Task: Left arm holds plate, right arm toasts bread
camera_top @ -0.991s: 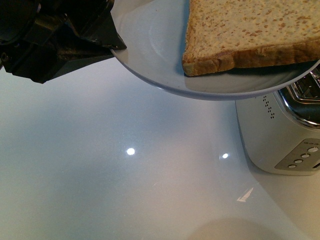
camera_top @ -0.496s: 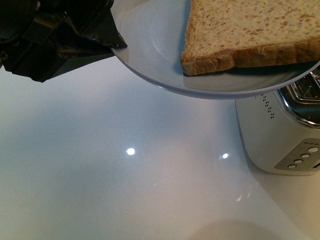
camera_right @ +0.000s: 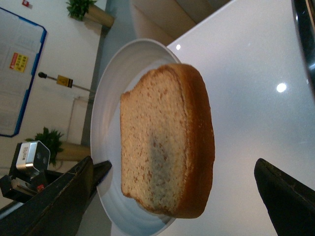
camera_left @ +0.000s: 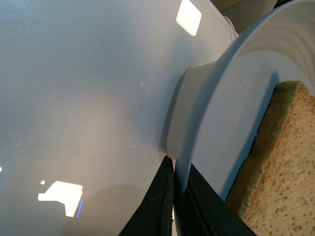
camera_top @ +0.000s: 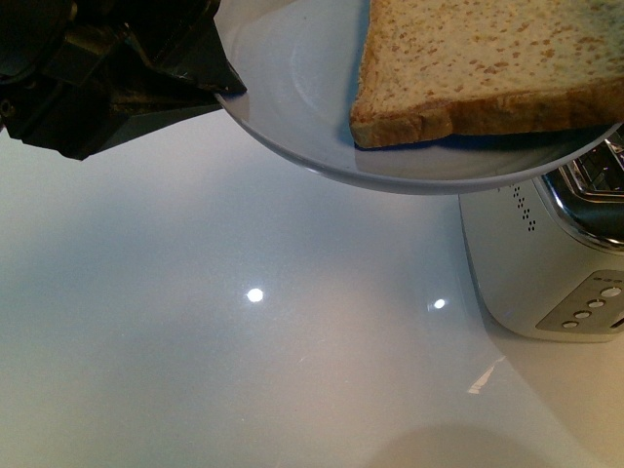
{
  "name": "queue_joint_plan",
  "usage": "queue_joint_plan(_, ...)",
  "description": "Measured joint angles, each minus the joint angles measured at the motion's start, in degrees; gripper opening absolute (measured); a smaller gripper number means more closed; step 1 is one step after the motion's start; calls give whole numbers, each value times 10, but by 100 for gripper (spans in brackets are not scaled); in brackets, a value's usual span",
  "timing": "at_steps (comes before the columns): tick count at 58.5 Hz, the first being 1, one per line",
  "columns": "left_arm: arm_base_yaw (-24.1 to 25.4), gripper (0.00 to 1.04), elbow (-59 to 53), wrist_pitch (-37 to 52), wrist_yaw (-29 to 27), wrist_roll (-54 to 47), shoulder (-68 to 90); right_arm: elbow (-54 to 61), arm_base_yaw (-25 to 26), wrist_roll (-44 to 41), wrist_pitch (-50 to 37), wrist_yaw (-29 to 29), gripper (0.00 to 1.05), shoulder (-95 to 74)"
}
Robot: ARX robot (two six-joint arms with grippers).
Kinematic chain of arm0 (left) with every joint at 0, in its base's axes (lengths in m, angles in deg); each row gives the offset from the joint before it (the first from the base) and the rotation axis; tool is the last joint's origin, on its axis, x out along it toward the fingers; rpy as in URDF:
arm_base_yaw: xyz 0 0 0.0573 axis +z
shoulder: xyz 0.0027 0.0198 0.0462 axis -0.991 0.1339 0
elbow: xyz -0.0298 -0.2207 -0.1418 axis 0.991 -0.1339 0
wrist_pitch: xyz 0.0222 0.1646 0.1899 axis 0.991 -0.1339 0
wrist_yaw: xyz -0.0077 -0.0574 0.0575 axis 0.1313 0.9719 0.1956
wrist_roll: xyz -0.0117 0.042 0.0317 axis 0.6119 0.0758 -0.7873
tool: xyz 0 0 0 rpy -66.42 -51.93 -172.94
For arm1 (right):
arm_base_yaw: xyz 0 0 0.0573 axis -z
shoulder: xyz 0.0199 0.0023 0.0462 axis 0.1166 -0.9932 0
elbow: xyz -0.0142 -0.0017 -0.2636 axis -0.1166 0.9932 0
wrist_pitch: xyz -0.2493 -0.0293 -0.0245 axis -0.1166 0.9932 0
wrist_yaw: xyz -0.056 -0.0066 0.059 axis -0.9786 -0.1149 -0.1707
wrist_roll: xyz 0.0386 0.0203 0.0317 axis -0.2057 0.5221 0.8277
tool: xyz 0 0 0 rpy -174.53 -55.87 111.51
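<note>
1. Checking the left fingers (camera_left: pixel 160 206) first: they are pinching the rim of the plate (camera_top: pixel 292 107), one dark finger on each face of the rim, with the edge wedged tight between them.
2. I see the plate hanging clear of the desk (camera_top: pixel 244 370), gripped only at that one spot. The rest of it stretches away from the left fingers.
3. I see the bread (camera_top: pixel 478 58) lying flat on the plate, on the half away from the left fingers. A band of bare plate separates them from the golden crust, so they are not touching the slice.
4. A pale toaster (camera_top: pixel 546 283) stands on the desk, on the far side of the plate from the left fingers and lower than the plate. In my front view the plate's rim overlaps its top, and a chrome slot edge shows just past the rim.
5. The right fingers (camera_right: pixel 288 201) are spread wide and grip nothing.
6. In the right wrist view the bread shows between the right fingers, with clear desk between its crust and one of them.
7. The other right finger sits by the plate's rim in that view, and I cannot tell whether it touches.
8. I also cannot tell whether the right fingers are level with the slice or short of it.
</note>
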Motion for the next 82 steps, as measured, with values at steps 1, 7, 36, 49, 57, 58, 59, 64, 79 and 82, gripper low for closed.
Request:
queue_joint_plan(1, 0, 3, 0, 0, 0, 0, 0, 0, -3, 3, -3, 1, 93, -4)
queue_joint_plan(7, 0, 3, 0, 0, 0, 0, 0, -1, -14, 11, -14, 0, 88, -18)
queue_joint_plan(36, 0, 3, 0, 0, 0, 0, 0, -3, -14, 31, -22, 14, 8, -25)
queue_joint_plan(49, 0, 3, 0, 0, 0, 0, 0, -28, 16, 31, 9, 29, 2, 7)
queue_joint_plan(57, 0, 3, 0, 0, 0, 0, 0, -67, 48, -7, 54, 19, 2, 29)
queue_joint_plan(58, 0, 3, 0, 0, 0, 0, 0, -76, 56, -18, 61, 19, 2, 33)
queue_joint_plan(59, 0, 3, 0, 0, 0, 0, 0, -80, 60, -24, 64, 19, 2, 34)
queue_joint_plan(64, 0, 3, 0, 0, 0, 0, 0, -122, 100, -83, 94, 4, 2, 41)
queue_joint_plan(79, 0, 3, 0, 0, 0, 0, 0, -176, 185, -293, 131, -28, 2, 30)
queue_joint_plan(82, 0, 3, 0, 0, 0, 0, 0, -174, 188, -339, 131, -39, 2, 20)
